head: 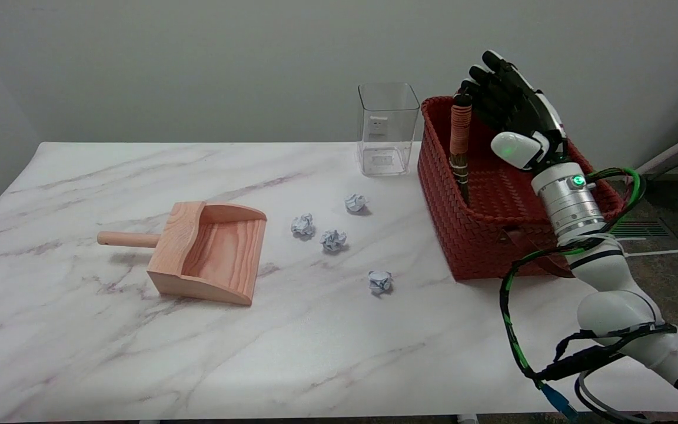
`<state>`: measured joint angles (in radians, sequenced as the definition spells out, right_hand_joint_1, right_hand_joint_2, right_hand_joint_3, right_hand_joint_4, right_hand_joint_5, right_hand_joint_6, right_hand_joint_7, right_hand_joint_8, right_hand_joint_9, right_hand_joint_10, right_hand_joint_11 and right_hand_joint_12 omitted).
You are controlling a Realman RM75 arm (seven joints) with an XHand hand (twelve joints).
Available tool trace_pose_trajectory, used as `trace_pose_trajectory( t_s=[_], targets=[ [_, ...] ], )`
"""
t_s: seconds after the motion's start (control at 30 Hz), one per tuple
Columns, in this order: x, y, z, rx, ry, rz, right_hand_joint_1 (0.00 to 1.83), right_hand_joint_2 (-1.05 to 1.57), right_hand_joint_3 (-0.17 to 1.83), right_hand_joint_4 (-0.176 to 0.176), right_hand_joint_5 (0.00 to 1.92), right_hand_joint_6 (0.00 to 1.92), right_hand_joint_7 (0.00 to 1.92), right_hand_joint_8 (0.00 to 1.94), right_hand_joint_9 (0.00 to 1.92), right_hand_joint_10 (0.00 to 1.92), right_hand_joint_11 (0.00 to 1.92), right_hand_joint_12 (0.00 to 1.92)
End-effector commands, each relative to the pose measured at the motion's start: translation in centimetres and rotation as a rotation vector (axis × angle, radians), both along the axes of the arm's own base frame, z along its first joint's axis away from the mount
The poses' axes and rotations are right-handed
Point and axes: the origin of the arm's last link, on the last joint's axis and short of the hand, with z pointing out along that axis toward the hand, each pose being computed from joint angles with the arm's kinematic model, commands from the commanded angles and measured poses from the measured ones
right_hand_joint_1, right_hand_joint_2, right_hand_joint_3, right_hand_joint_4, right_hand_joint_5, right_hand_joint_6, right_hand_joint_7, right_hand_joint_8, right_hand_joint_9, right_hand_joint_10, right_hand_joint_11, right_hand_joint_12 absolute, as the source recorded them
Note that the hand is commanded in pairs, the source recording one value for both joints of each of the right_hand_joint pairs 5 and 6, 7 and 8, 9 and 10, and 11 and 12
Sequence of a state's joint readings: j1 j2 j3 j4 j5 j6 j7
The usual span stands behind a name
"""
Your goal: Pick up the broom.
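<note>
Marble table (139,353) | broom (460,147) upright in red basket (474,253), against left wall | right hand (507,103) beside handle top, fingers spread, empty | judged light, stiff; grasp orange-wrapped handle.

Reaches in from the lower right: white right arm (615,294) bent upward, banded in black near the elbow, wrapped with loose green and black cables. Ends in a silver wrist cuff (568,203) carrying a lit green dot. Above it, right hand (512,112) raised, tilted up and to the left, black fingers (492,76) spread apart and extended, holding nothing. White thumb pad (512,149) glowing green, pointing left below the palm. Back of hand white, palm side black
</note>
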<state>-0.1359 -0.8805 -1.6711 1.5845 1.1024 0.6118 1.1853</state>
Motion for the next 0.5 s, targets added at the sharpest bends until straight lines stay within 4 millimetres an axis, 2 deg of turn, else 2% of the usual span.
trace_pose_trajectory(
  t_s=[0.03,0.23,0.5],
  targets=[
    [-1.3,-1.8,0.1,0.021,0.061,-0.042,1.11,-0.57,0.94,0.000,0.24,0.24,0.37,0.37,0.44,0.44,0.56,0.56],
    [-0.8,-3.5,-0.8,0.047,0.143,-0.050,1.13,-0.49,0.86,0.000,0.26,0.26,0.42,0.42,0.48,0.48,0.58,0.58],
    [-2.3,-4.4,-1.0,0.043,0.134,-0.074,1.14,-0.48,0.89,0.000,0.26,0.26,0.46,0.46,0.49,0.49,0.60,0.60]
  ],
)
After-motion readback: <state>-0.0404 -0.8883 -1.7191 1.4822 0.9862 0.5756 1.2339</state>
